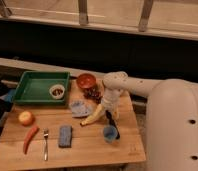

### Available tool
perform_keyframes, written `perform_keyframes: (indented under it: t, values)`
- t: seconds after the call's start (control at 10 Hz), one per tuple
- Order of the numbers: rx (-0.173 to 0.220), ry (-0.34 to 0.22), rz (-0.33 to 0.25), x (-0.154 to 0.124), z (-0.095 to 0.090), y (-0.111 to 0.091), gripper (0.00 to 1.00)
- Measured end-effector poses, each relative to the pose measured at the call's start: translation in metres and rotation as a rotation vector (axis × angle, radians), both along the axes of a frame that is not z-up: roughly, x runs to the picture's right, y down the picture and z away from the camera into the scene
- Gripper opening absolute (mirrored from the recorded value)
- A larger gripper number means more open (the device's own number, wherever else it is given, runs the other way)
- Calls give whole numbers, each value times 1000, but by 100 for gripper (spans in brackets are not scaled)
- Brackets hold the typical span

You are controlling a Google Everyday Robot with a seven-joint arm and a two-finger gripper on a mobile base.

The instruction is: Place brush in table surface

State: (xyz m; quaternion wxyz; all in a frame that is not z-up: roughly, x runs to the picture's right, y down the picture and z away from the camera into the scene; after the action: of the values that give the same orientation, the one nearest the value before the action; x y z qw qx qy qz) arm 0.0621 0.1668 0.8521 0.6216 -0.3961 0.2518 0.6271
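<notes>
The pincer is seen low over the wooden counter, toward its 3 o'clock side, at the end of a white arm that is reached in from 3 o'clock. Whether the pincer is spread or pressed together cannot be told. The brush, a slim dark stick, is found directly at the pincer's 6 o'clock, slanted toward 5 o'clock, with its lower end just beside the blue cup (whether it is gripped, or rested on the wood, cannot be told). A banana is laid just at the pincer's 8 o'clock, with a crumpled blue cloth beyond it. A red bowl and dark grapes are placed at 11 o'clock of the pincer. A green tray is set at the counter's 10 o'clock corner. A blue sponge and a fork are laid near the 7 o'clock edge.
</notes>
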Motion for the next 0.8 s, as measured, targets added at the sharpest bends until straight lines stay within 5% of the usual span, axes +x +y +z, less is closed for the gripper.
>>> perform_keyframes:
  t: [0.4,0.6,0.8]
  values:
    - [-16,16,0,5,8,4,26]
    - [7,14,16,10,1,-2,6]
    - [51,2,34,15,-14,-19,0]
